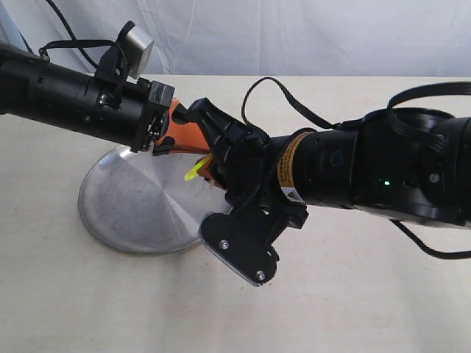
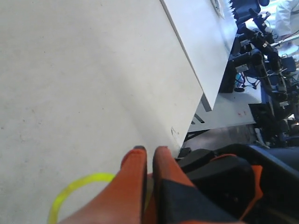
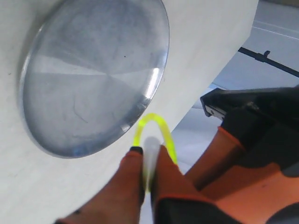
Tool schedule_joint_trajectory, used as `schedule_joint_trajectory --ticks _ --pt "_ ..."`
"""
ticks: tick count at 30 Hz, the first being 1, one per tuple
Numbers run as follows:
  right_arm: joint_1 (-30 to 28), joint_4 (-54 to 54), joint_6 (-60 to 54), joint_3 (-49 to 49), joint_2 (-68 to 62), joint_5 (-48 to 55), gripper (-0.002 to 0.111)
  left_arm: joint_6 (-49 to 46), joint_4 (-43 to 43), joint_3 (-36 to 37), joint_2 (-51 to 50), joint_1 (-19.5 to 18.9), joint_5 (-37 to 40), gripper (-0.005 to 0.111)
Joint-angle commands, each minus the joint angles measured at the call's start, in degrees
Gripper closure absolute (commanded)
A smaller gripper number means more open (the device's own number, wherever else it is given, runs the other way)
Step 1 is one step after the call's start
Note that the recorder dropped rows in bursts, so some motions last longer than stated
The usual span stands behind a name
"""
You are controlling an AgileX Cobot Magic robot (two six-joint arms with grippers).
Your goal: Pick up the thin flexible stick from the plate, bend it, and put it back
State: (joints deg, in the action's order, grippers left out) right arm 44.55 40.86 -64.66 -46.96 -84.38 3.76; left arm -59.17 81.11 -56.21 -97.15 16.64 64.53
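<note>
The thin flexible stick (image 1: 193,173) is neon yellow-green and bent into a tight loop, held in the air over the right rim of the plate (image 1: 125,209). My left gripper (image 1: 200,149) is shut on one end; in its wrist view the loop (image 2: 77,183) curves out from between the orange fingers (image 2: 149,150). My right gripper (image 1: 209,166) is shut on the other end. The whitish tip sits between its fingers (image 3: 147,150), with the loop (image 3: 152,117) arching beyond them. The two grippers are nearly touching. The round silver plate (image 3: 93,70) lies bare on the table.
The beige table (image 1: 353,294) carries the plate. A white cloth (image 1: 294,37) hangs behind the table. Black cables (image 1: 283,95) trail from the right arm. Beyond the table's edge (image 2: 187,60), another table and dark equipment (image 2: 261,42) show in the left wrist view.
</note>
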Motion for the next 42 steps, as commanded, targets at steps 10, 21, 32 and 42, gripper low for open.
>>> schedule_joint_trajectory --ticks 10,21,32,42 --pt "0.17 1.16 -0.05 -0.83 0.68 -5.92 0.109 0.43 1.8 0.21 -2.55 0.66 1.52 0.107" --pt "0.17 1.55 0.03 -0.83 0.68 -6.17 0.109 1.78 4.22 0.21 -2.55 0.66 2.78 0.107" --pt "0.17 1.72 0.23 -0.83 0.68 -6.4 0.109 2.74 4.23 0.21 -2.55 0.66 4.19 0.107" --pt "0.17 -10.98 1.17 -0.83 0.68 0.3 0.109 1.82 -2.33 -1.15 -2.55 -1.52 0.83 0.107"
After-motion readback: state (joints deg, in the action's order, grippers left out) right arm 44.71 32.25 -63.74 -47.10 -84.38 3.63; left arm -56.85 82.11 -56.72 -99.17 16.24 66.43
